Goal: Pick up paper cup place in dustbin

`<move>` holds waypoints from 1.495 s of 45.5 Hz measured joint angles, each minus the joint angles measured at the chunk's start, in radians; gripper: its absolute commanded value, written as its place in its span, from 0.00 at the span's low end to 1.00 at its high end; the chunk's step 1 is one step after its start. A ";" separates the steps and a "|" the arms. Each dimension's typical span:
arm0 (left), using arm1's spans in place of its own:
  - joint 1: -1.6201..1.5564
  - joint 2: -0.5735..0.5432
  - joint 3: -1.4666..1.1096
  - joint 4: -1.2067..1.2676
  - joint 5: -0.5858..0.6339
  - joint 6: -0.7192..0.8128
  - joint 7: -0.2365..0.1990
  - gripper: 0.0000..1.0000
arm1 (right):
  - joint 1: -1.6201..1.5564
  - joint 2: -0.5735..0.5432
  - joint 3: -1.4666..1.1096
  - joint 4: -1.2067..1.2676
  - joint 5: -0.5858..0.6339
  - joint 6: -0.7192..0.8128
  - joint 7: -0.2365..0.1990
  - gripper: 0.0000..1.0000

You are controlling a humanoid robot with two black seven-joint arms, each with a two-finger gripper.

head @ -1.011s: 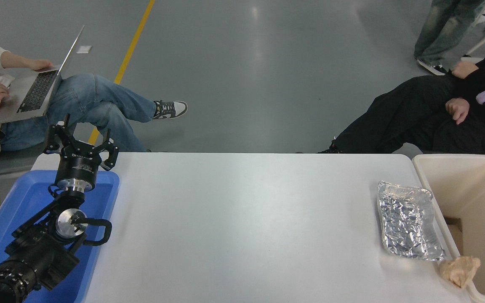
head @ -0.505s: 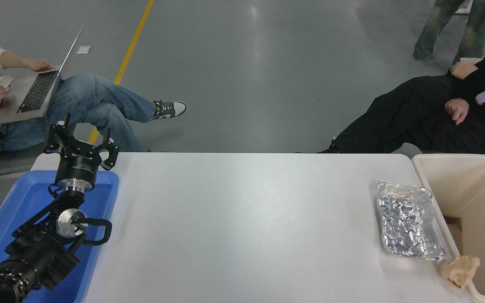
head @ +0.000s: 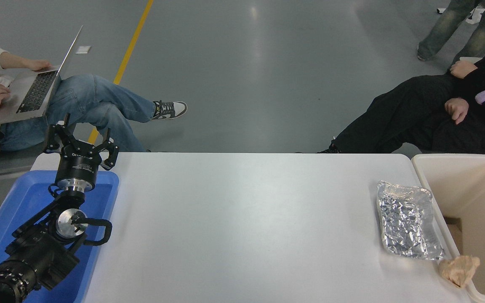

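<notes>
The left gripper (head: 81, 142) stands wide over the blue tray (head: 23, 198). On the surface (head: 242, 227), a foil tray (head: 409, 223) lies beside the dustbin (head: 449, 162).

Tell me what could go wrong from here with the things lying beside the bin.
1. The crumpled paper wad sits on the near rim of the dustbin; a small bump could tip it to the table or into the bin.
2. The foil tray lies right beside the bin, so an arm coming in from the right might push it.
The left gripper, open over the blue tray, looks too far away to disturb either.
</notes>
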 measured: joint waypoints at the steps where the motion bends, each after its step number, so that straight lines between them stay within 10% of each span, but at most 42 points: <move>1: 0.000 0.000 0.000 0.000 0.000 0.000 0.000 0.99 | 0.023 -0.002 -0.021 0.020 0.001 0.001 0.000 1.00; 19: 0.000 0.000 0.001 0.000 0.001 0.000 0.000 0.99 | 0.482 -0.004 -0.355 0.436 0.003 0.063 0.000 1.00; 41: 0.000 0.000 0.001 0.000 0.001 0.000 0.000 0.99 | 1.016 0.194 -0.494 0.688 0.039 0.617 0.000 1.00; 68: 0.001 0.000 0.001 0.000 0.000 0.000 0.000 0.99 | 1.166 0.395 -0.419 0.791 0.075 0.716 0.002 1.00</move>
